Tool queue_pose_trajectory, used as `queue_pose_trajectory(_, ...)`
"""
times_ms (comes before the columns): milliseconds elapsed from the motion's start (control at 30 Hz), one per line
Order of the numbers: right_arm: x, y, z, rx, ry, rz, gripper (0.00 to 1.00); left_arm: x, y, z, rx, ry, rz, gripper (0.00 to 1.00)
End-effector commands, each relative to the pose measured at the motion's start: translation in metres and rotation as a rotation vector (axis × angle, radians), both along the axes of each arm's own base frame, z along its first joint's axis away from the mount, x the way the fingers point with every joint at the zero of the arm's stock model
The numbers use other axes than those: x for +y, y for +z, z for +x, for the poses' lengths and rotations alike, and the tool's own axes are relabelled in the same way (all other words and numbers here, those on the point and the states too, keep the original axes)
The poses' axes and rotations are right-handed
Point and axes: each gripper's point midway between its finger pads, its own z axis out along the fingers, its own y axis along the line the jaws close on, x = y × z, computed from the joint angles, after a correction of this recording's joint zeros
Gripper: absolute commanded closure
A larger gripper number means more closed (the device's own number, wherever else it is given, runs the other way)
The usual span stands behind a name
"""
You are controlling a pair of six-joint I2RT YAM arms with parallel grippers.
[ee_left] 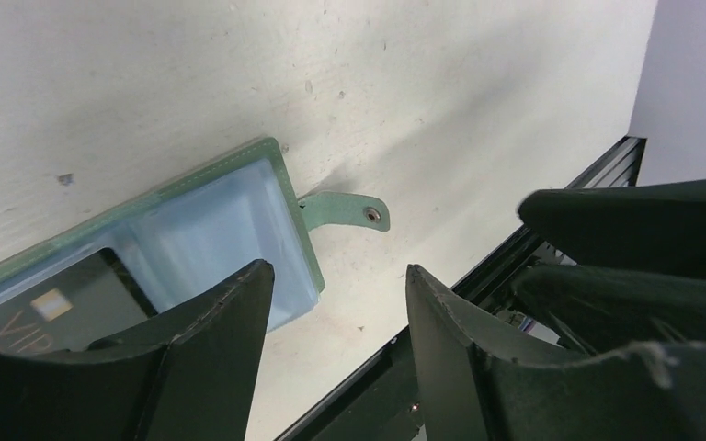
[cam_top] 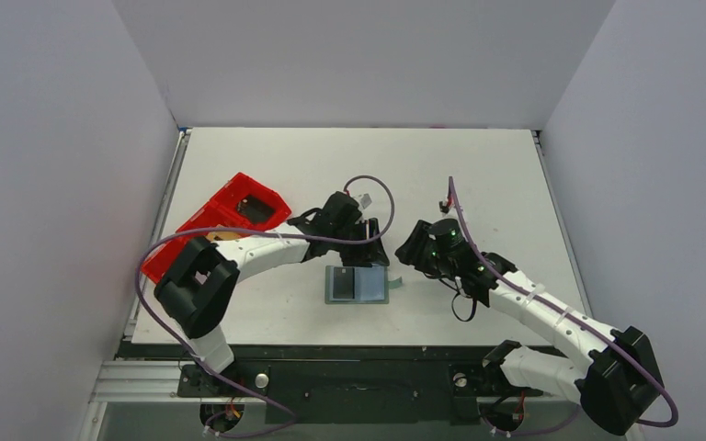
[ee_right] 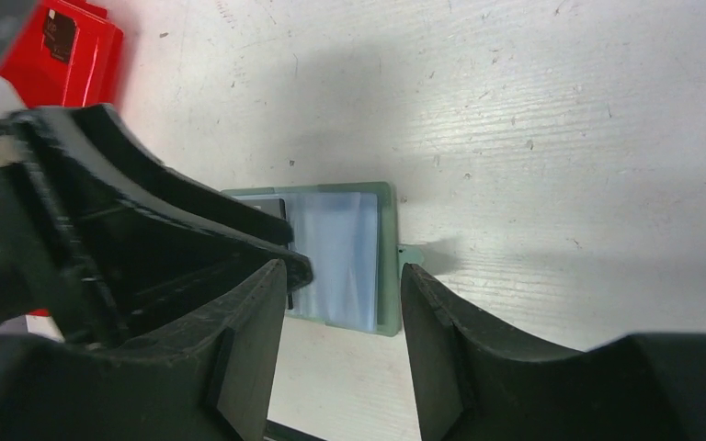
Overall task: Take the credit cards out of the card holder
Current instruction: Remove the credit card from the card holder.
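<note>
Saw a red tray (cam_top: 230,216) at the left edge of the table (cam_top: 478,175), well apart from the rest. Found the left gripper (cam_top: 372,250) right of it, just over the far edge of the card holder (cam_top: 357,285), fingers spread with nothing between them. Found the card holder lying open and flat near the table's middle, toward the near edge, held by neither gripper. Noted a dark card (ee_left: 51,317) with a gold chip in its left pocket and a pale bluish panel (cam_top: 373,285) in its right; could not tell card from sleeve there. Spotted the tab (ee_left: 345,209) sticking out of the holder's right edge. Found the right gripper (ee_right: 342,276) further right, just beyond that tab, fingers likewise parted and holding nothing.
</note>
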Motion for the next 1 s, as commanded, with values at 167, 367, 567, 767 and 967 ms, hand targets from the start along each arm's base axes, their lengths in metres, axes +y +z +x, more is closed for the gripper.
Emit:
queue_pose_trajectory(167,0.054,0.009,-0.005,-0.008,0.127,0.026,0.54,0.065,0.037,0.024,-0.106,0.136,0.045,0.48)
queue_pose_trajectory(367,0.108,-0.002,-0.010,0.045,0.236,0.096,0.55,0.105,0.010,0.016,-0.066,0.182,0.109,0.59)
queue_pose_trajectory(567,0.136,-0.030,-0.009,0.125,0.273,0.156,0.59,0.122,-0.012,0.011,-0.050,0.199,0.175,0.81)
queue_pose_trajectory(767,0.145,-0.047,-0.006,0.159,0.279,0.173,0.62,0.120,-0.023,0.010,-0.033,0.193,0.181,0.91)
queue_pose_trajectory(967,0.139,-0.063,-0.004,0.184,0.254,0.171,0.62,0.121,-0.032,0.009,-0.016,0.192,0.195,0.96)
